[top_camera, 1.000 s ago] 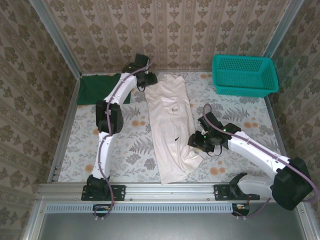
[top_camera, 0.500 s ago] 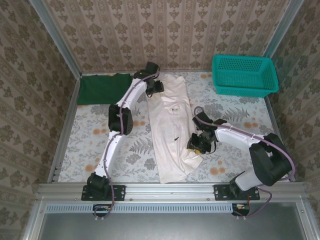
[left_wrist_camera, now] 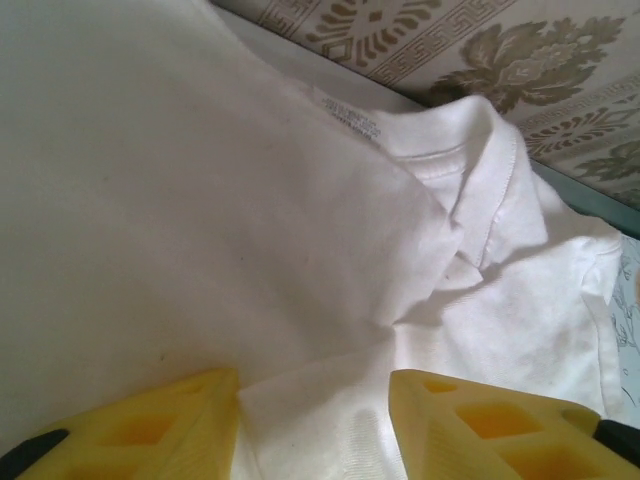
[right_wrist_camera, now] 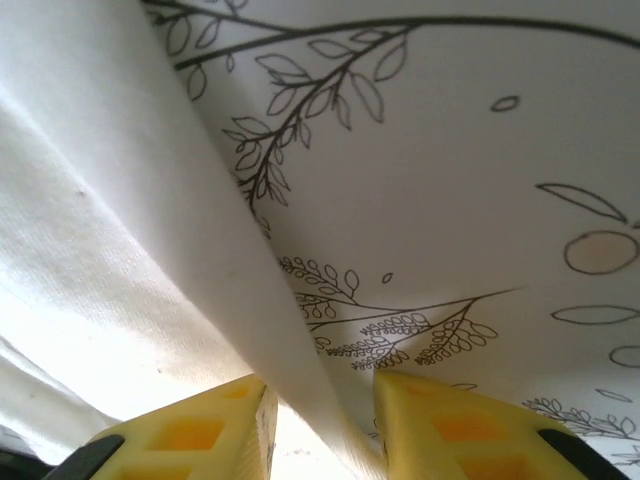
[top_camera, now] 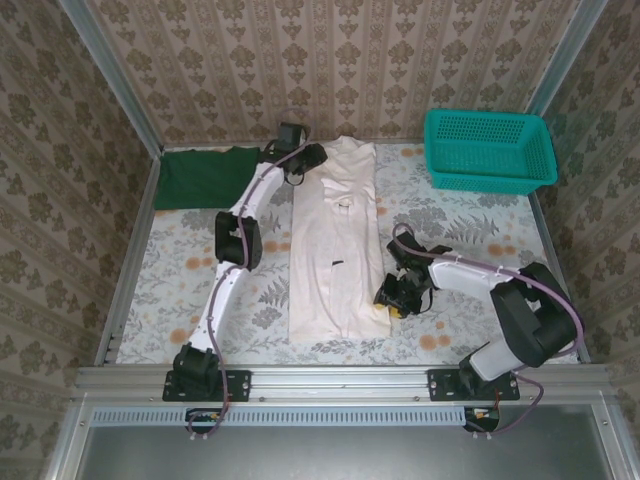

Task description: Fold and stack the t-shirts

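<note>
From above, you see the off-white t-shirt lying as a long strip down the middle of the bench, collar toward the far wall. The dark green t-shirt sits in the far left corner and the teal basket in the far right.

Your left end effector is at the collar end. Your right end effector is at the shirt's near right corner.

On the left wrist camera, the jaws stand apart, released, over cloth beside the collar.

On the right wrist camera, the jaws are opening around a raised fold of the off-white t-shirt's edge.
</note>
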Action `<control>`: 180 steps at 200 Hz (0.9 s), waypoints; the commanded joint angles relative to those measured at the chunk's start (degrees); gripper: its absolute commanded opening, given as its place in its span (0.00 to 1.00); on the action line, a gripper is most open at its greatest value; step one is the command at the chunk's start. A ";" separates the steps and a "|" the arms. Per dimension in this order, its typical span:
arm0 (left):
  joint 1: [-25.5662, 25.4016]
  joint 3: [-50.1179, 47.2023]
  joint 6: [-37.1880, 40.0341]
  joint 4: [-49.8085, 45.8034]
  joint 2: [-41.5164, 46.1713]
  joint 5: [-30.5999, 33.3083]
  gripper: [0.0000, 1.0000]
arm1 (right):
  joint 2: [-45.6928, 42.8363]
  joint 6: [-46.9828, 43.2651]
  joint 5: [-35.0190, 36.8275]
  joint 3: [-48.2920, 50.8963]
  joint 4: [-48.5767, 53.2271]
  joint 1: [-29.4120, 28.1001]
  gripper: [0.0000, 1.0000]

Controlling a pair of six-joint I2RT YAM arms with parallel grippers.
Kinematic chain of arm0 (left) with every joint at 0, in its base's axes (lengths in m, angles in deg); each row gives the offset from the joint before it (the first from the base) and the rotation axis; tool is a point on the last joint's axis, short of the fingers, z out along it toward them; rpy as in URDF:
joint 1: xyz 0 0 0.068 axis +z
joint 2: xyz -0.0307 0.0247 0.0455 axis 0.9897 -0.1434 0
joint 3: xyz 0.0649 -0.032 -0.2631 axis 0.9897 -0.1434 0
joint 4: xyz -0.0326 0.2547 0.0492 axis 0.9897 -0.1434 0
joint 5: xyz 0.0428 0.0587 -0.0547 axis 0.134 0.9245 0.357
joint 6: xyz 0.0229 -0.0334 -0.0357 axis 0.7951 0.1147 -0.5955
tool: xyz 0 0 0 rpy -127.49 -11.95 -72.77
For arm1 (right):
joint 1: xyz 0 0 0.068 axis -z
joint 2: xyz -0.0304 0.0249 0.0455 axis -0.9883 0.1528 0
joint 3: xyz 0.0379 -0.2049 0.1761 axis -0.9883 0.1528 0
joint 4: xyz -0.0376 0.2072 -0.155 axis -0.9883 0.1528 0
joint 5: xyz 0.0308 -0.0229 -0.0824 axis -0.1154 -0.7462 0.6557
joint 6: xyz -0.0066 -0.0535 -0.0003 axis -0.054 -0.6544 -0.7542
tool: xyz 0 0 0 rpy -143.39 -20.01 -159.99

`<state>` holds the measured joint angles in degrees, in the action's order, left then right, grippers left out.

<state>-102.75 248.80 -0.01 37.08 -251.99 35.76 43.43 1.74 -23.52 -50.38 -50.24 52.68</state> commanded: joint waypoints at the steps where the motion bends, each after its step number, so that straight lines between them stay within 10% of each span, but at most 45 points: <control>1: 0.42 -3.43 -1.27 0.94 3.94 -4.19 0.61 | -4.84 10.41 2.72 3.54 -3.29 -1.81 0.40; 35: 0.45 -12.74 -0.68 -1.17 15.28 -6.59 0.77 | -14.12 14.51 8.00 4.20 -1.46 -3.11 0.46; 79: -0.58 -23.46 1.67 -8.13 29.80 -2.78 0.91 | -18.62 -3.22 9.68 -2.20 10.33 1.85 0.48; 118: -1.42 -49.58 5.72 -16.55 49.91 1.17 0.81 | -15.53 -18.50 3.35 -4.56 13.63 6.77 0.47; 180: -10.64 -99.10 -1.62 -18.95 81.42 -3.14 0.59 | -10.45 -18.74 -11.49 6.01 8.23 5.17 0.41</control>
<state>-108.43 162.22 2.86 20.97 -176.69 36.15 34.05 -15.42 -28.87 -48.83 -41.78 58.69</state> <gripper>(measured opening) 0.597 0.409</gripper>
